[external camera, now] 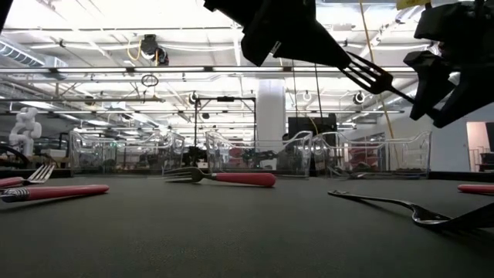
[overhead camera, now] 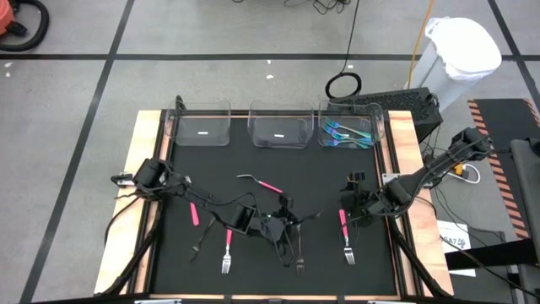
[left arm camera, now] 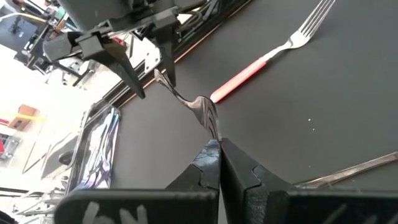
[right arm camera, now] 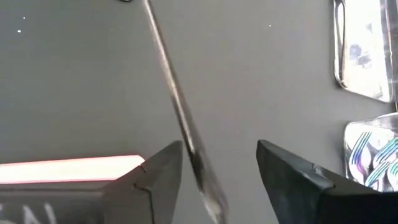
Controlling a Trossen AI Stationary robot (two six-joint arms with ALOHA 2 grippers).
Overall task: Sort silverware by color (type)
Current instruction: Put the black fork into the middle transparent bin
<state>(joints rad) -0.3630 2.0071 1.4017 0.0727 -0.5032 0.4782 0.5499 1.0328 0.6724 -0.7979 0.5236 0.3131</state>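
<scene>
Two end effectors meet over the middle of the dark worktop (overhead camera: 169, 279). The left end effector (overhead camera: 287, 221), fingers pinched tight, grips one end of a black fork (left arm camera: 198, 107) lifted off the mat. The right end effector (overhead camera: 353, 200) stands at about three o'clock from it, its fingers (right arm camera: 155, 177) spread on either side of the fork's slim shaft without touching. Pink-handled forks (overhead camera: 228, 247) lie scattered at eight and four o'clock, and teal pieces (overhead camera: 346, 133) rest in the clear bin (overhead camera: 381, 127) at one o'clock.
</scene>
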